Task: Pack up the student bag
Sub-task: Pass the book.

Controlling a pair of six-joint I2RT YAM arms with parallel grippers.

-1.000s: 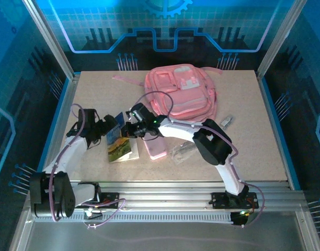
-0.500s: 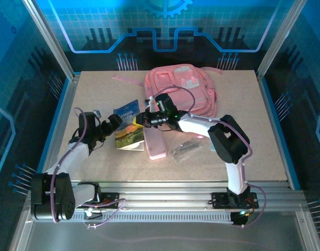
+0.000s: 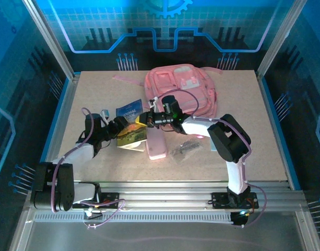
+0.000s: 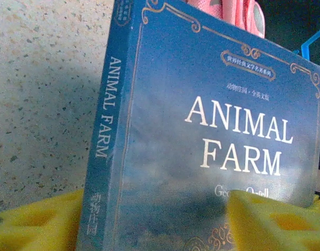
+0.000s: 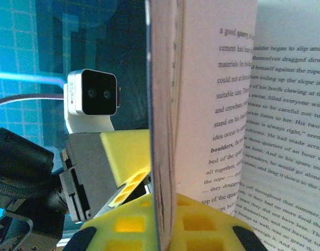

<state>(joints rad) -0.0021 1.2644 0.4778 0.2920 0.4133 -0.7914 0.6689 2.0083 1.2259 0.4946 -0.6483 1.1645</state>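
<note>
The left fingers [image 4: 34, 222] have moved in astride the book [image 3: 128, 112], whether gripping I cannot tell, while the right fingers [image 5: 202, 227] pinch it, not yet inside the student bag [image 3: 183, 94].

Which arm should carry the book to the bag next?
Probably the right. Its gripper is clamped on the book and sits close to the bag. The left gripper, jaws apart, is on the book's side away from the bag.
</note>
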